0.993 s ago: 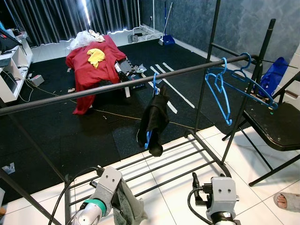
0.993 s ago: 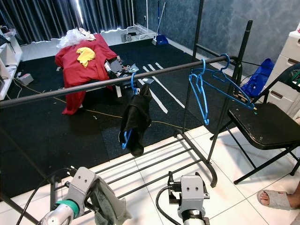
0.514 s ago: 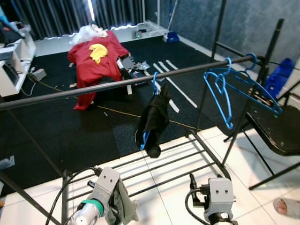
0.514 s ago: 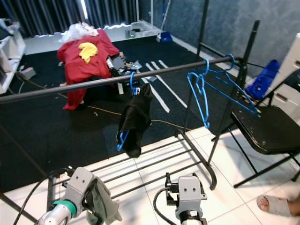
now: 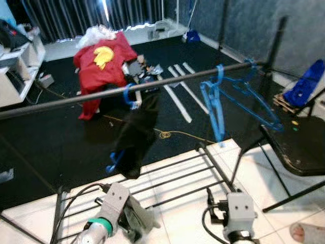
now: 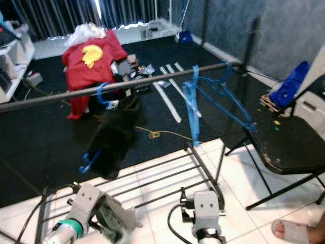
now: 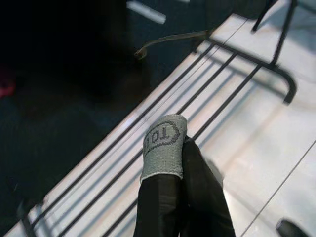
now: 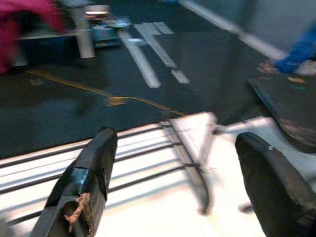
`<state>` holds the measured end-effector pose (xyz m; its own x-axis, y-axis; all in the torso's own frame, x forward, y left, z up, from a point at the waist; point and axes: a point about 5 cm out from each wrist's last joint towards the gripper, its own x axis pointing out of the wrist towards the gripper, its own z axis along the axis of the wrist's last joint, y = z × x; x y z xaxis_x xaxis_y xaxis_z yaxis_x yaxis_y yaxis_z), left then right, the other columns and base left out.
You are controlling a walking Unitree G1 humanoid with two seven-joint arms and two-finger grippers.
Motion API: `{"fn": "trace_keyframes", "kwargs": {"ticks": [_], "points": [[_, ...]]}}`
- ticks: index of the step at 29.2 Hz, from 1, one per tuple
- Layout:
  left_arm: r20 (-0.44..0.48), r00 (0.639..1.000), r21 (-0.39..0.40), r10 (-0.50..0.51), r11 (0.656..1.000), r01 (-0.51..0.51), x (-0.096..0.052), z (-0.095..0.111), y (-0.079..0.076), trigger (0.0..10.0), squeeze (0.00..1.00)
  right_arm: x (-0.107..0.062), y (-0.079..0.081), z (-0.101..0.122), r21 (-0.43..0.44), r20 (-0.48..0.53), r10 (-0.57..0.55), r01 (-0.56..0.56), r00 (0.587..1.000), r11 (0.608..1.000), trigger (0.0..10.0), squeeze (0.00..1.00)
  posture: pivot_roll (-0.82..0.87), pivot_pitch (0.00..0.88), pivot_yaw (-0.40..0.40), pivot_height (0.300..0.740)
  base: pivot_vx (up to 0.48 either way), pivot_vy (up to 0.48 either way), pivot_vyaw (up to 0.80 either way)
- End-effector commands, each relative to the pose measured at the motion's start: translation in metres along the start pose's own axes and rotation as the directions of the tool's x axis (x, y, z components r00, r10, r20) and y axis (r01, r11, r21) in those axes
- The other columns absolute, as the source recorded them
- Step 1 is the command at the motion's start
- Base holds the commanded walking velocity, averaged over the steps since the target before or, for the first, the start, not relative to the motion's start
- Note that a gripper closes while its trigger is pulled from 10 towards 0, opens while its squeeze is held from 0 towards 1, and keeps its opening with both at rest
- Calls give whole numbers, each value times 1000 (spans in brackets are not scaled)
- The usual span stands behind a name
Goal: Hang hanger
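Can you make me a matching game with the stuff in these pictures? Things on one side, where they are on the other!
Things:
1. black garment
2. grey cloth
3. red cloth
4. empty blue hangers

Places:
A. draped over something on the dark floor, far back
B. pinched in the left gripper
C. on the rail, nearest the black chair
D. hanging on a blue hanger mid-rail

Pairs: 1-D, 2-B, 3-A, 4-C

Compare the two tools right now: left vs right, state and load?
Left tool: fingers pressed together, shut on a grey cloth with dark lettering. Right tool: fingers spread wide apart, nothing between them. In the head views the cloth hangs by the left wrist, while the right wrist carries nothing. Shared: both sit low in front of the rack's bottom rails, over white tile, below the hanging bar.
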<state>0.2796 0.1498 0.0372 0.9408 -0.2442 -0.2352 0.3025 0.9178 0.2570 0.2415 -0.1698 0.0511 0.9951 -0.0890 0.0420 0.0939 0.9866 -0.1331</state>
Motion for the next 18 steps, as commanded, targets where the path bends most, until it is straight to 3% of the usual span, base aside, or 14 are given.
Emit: {"fn": "trace_keyframes", "kwargs": {"ticks": [1,16,18], "points": [[-33,999,4,4,1000,-4,-5,-8,3,10000,0,-4,6,-3,12,-20,13,-13,1000,1000,10000,0,-322,62,136,740,0,0,0],[-34,999,-13,18,1000,-19,-4,-7,4,10000,0,-6,5,-3,13,-22,9,-9,1000,1000,10000,0,-325,70,138,740,0,0,0],[-36,999,-40,13,999,-14,-3,-6,3,10000,0,-3,4,5,-22,16,19,-18,1000,1000,10000,0,-328,79,137,740,0,0,0]]}}
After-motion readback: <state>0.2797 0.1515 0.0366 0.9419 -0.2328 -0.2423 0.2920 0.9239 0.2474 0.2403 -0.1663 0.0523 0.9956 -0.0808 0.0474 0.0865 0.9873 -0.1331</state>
